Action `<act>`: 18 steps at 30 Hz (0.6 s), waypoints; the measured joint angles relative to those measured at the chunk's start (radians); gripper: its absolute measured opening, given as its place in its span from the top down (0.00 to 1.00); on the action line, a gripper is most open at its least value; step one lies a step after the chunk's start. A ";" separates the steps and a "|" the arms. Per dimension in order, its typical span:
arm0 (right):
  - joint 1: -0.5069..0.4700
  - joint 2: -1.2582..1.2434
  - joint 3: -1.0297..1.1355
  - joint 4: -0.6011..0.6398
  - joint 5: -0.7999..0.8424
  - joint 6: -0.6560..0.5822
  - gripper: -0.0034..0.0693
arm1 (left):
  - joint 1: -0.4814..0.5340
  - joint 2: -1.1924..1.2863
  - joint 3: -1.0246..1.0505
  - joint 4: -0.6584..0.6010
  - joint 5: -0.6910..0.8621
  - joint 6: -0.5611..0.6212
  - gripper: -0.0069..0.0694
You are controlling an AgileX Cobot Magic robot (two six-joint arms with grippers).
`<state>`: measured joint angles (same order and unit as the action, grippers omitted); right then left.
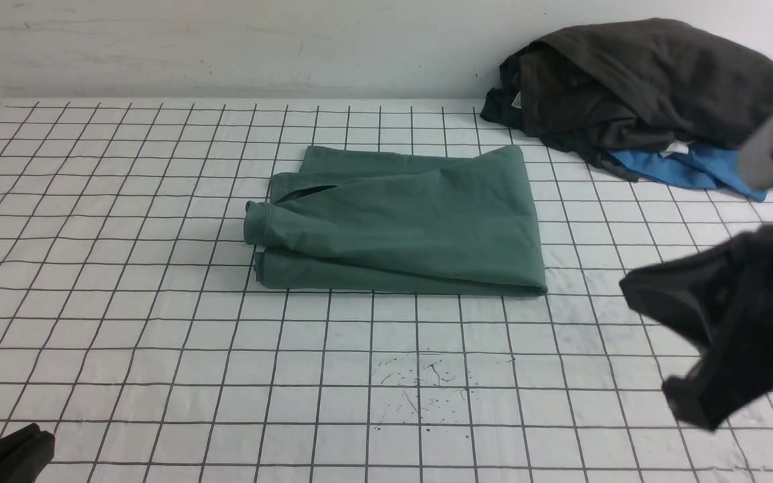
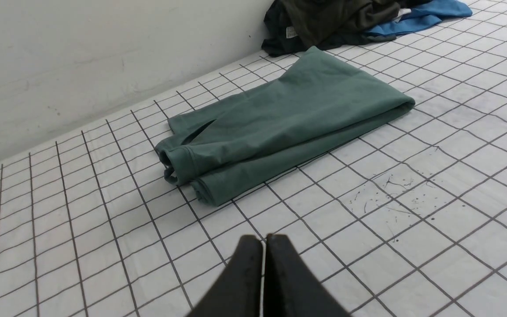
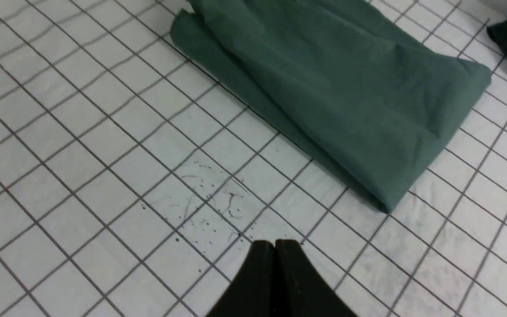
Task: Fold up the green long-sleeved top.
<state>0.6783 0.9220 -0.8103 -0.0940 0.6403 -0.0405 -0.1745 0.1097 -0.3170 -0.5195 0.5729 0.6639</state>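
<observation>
The green long-sleeved top lies folded into a compact rectangle in the middle of the gridded table, with a sleeve cuff rolled at its left end. It also shows in the left wrist view and the right wrist view. Its neck label and chest logo are hidden. My left gripper is shut and empty at the near left corner, well short of the top; its closed tips show in the left wrist view. My right gripper hovers at the right, shut and empty, apart from the top's right fold.
A dark grey-black garment heap lies at the back right against the wall, over a bright blue cloth. Ink scribbles mark the table in front of the top. The white wall runs along the table's far edge.
</observation>
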 joint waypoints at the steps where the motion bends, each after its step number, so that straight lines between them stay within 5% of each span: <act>1: 0.000 -0.054 0.119 0.005 -0.117 0.000 0.97 | 0.000 0.000 0.000 0.000 0.000 0.000 0.92; 7: 0.000 -0.124 0.340 0.020 -0.235 0.009 0.97 | 0.000 0.000 0.000 0.000 0.000 0.000 0.92; 18: -0.016 -0.211 0.511 -0.035 -0.199 0.059 0.97 | 0.000 -0.001 0.000 0.000 0.000 0.000 0.92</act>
<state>0.6621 0.7112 -0.2989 -0.1287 0.4416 0.0188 -0.1745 0.1088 -0.3170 -0.5195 0.5729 0.6639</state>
